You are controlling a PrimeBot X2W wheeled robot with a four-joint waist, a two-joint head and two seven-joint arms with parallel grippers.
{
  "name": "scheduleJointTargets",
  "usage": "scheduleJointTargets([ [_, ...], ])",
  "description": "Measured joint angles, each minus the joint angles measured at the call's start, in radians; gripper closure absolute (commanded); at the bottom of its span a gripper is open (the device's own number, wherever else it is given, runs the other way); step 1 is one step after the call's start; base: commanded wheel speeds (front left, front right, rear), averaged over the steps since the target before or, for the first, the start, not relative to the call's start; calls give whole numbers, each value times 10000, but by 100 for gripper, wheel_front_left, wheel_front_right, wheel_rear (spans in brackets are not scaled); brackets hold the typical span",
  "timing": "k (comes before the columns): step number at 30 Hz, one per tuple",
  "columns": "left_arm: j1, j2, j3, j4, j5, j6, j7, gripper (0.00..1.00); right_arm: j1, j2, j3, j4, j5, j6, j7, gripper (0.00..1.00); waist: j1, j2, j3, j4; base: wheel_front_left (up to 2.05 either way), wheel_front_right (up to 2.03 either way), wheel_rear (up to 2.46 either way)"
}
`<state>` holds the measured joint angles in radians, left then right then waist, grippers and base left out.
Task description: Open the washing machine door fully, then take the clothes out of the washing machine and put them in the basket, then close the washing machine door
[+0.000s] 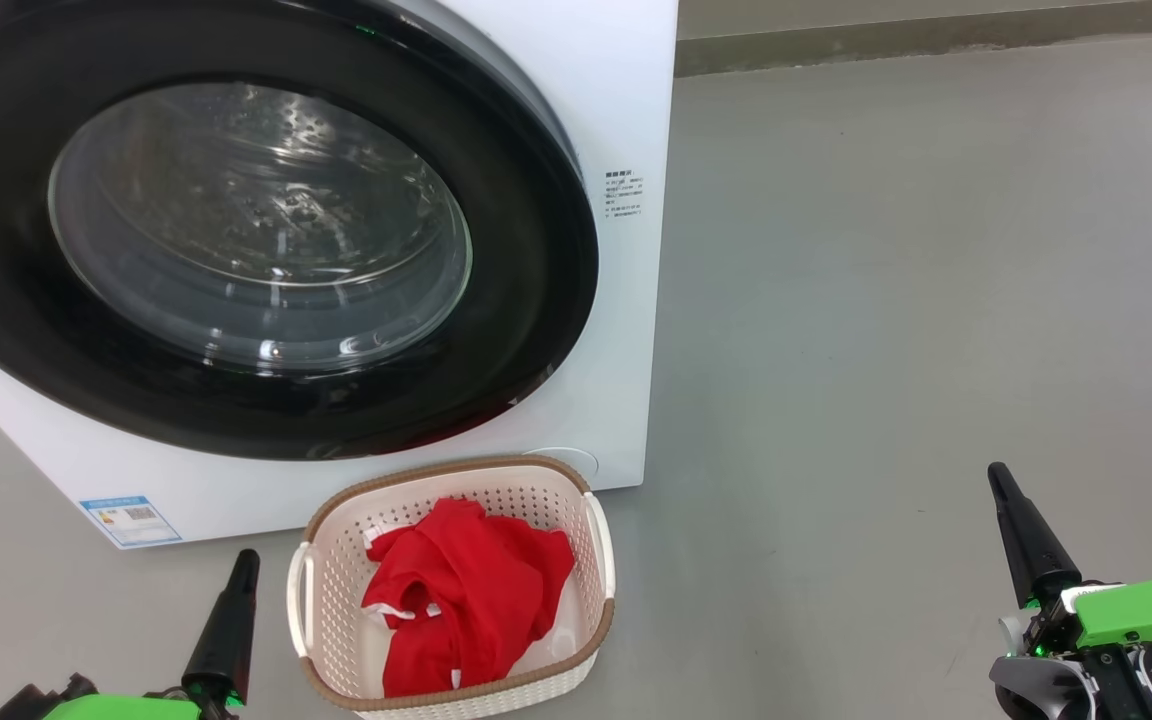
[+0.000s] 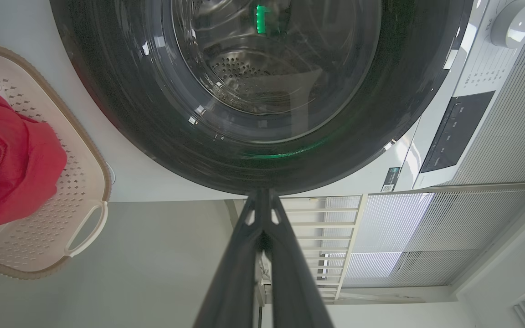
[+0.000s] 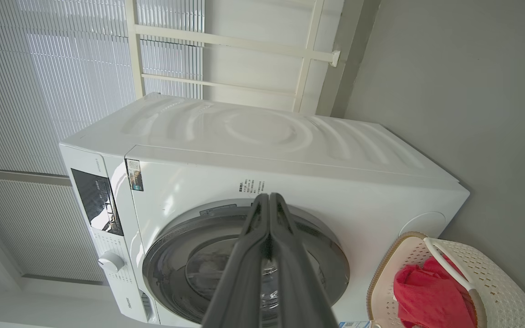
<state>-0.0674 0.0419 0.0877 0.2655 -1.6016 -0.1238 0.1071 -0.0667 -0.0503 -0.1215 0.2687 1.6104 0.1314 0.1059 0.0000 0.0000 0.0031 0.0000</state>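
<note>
L gripper (image 1: 247, 558) sits lower left in head view, both fingers pressed tight together, nothing in them. The tip points up at the washing machine (image 1: 626, 110) front, below the door and near the blue label (image 1: 131, 520), but apart from the cabinet. The basket (image 1: 334, 560) stands just beside it on its right, w/ a gap between, no contact.

R gripper (image 1: 999, 480) sits lower right, also pinched flat, empty. It hangs over bare grey floor (image 1: 886, 300), well apart from basket and machine.

The clothes (image 1: 466, 590), a red bundle w/ bits of white trim, lie inside the basket, heaped toward the middle and the near wall, below the rim. They are betw. the two grippers and much nearer the L one. Neither gripper touches them.

The basket stands on the floor right in front of the machine, under the door's lower right edge.

The washing machine door (image 1: 266, 260) lies flat vs. the machine front, black rim all round, steel drum seen thru the glass. No red shows in the drum.

L wrist view: finger tips line up w/ the door's black rim, basket and clothes off to that view's left edge. R wrist view: tips sit over the top of the door, basket w/ clothes at that view's bottom right corner, control panel (image 3: 96, 200) and knob (image 3: 110, 262) at its left.
</note>
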Motion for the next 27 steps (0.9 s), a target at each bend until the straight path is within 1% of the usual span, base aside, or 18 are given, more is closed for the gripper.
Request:
scheduleJointTargets([
  [27, 0, 0, 0, 0, 0, 0, 0, 100, 0, 19, -13, 0, 0, 0, 0, 100, 0, 0, 0, 0, 0, 0, 0],
])
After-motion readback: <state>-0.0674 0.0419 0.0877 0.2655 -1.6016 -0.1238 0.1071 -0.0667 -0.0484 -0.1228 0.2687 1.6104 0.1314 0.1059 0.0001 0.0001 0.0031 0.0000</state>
